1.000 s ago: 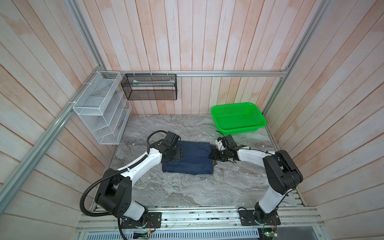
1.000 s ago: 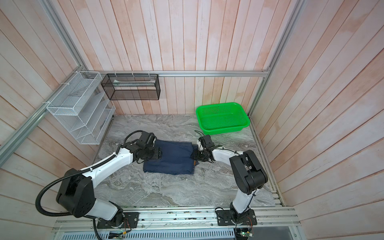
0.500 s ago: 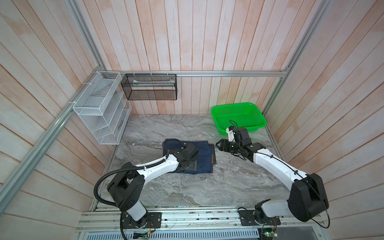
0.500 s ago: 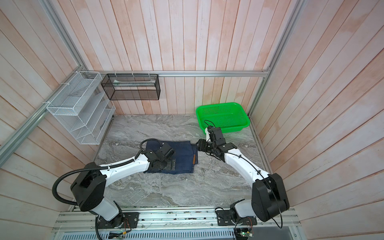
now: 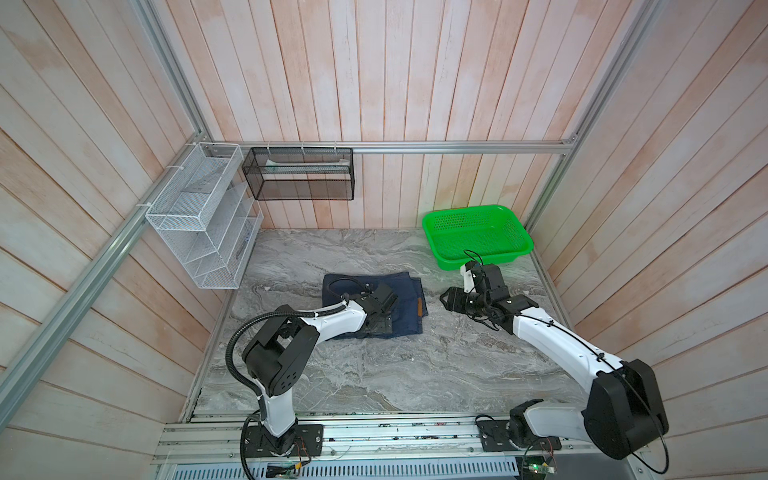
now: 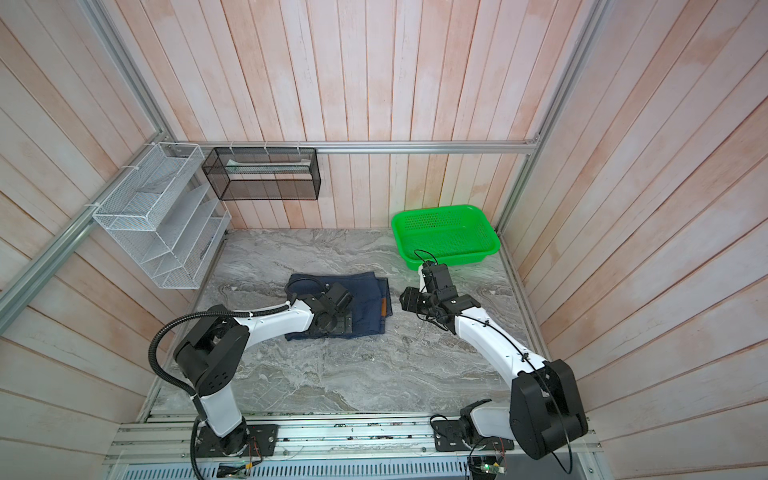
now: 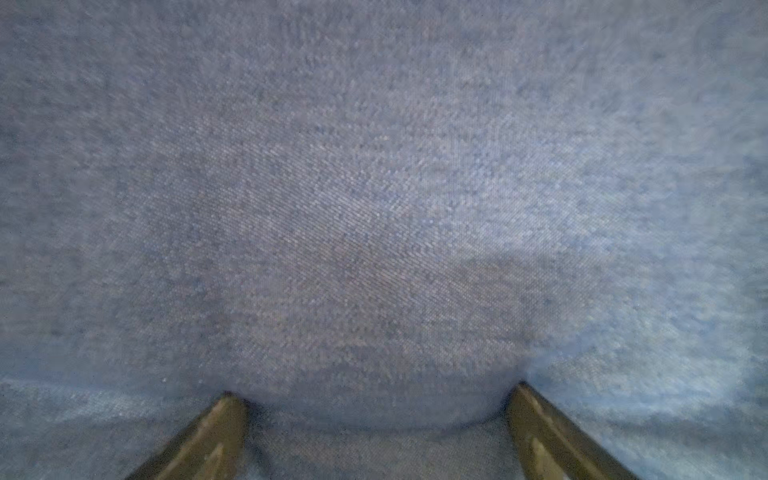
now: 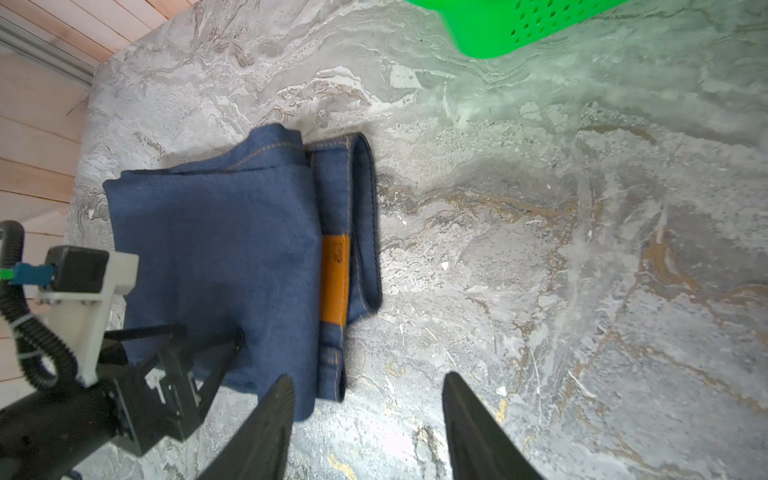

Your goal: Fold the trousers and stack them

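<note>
The folded jeans (image 5: 405, 293) lie under the left claw (image 7: 374, 395), which is spread wide with its tips on them. The right claw (image 8: 368, 388), parted and empty, hovers just right of them.

Green basket (image 5: 478, 232), white rack (image 5: 199, 237), black mesh bin (image 5: 299, 174)

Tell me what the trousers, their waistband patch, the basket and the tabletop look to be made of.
The trousers: dark blue denim, matte; a diagonal twill weave shows in the left wrist view. The patch: tan-brown, smooth, probably leather or imitation. The basket: green, glossy moulded plastic with small holes. The tabletop: grey veined marble look; real stone or printed laminate cannot be told.
</note>
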You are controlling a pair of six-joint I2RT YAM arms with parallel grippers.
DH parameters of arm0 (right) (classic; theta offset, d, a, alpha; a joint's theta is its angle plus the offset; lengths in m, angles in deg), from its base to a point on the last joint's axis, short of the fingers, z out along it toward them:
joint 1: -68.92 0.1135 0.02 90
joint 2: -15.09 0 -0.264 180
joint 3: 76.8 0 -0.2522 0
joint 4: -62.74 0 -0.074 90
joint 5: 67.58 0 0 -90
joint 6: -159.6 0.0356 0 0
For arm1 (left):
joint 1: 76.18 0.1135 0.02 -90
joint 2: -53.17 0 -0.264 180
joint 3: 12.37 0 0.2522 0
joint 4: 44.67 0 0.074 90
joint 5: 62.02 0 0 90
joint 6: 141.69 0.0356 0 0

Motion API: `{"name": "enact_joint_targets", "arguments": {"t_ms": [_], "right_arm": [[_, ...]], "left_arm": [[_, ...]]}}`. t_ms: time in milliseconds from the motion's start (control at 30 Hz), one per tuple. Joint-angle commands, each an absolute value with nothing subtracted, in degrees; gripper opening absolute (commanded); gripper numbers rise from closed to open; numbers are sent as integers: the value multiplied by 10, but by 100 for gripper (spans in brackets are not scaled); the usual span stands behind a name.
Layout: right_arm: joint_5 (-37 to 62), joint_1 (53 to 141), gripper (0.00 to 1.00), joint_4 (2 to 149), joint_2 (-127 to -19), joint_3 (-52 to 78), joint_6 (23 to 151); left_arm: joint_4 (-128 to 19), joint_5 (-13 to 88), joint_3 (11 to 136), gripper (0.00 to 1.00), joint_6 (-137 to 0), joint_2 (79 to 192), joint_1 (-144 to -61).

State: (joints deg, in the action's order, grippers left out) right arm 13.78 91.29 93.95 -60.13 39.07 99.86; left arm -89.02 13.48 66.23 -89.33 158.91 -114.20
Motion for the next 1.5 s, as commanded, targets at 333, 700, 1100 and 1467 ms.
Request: {"name": "enact_joint_targets", "arguments": {"t_ms": [333,700,1100,1467], "right_arm": [[148,890,58,941,-569,393,997],[139,884,58,897,-560,395,1002],[115,871,58,869,-595,410,996],[134,871,57,861,-595,395,988]], "left_arm": [[-990,123,763,100,-678,1702,-940],[-1040,131,922,100,-593,1811,-810],[-1071,98,1126,100,-525,1950,-749],[-1019,99,1114,100,-497,1803,-787]]}}
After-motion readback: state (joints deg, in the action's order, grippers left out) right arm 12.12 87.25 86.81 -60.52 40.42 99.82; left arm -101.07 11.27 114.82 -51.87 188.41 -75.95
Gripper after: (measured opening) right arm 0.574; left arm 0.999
